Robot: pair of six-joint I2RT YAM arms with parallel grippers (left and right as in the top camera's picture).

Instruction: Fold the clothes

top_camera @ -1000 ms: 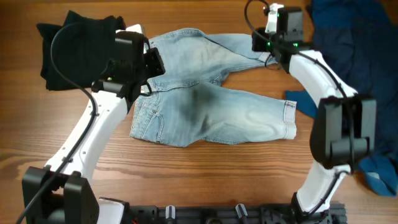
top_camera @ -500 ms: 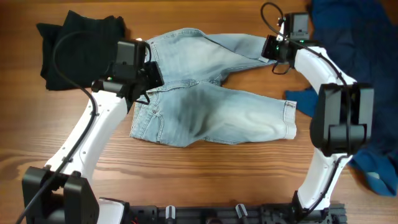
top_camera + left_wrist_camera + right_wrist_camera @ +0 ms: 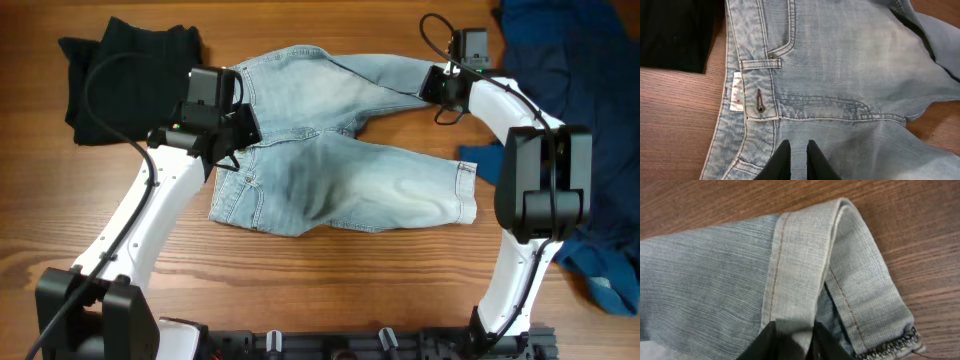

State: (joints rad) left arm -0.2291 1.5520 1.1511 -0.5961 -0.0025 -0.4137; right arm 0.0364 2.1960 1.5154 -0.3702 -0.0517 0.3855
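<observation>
R claw (image 3: pixel 790 340) pinching jeans (image 3: pixel 340 190) hem (leg end), L claw (image 3: pixel 797 160) at waistband

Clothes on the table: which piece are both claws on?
The pale blue jeans in the middle; the black garment and dark blue garment lie off to the sides.

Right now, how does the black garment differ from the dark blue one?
The black garment lies as a compact folded stack at far left; the dark blue garment sprawls loose and rumpled along the right, running out of frame. The black garment covers far less area than the dark blue one. Both rest beside the light-blue jeans.
</observation>
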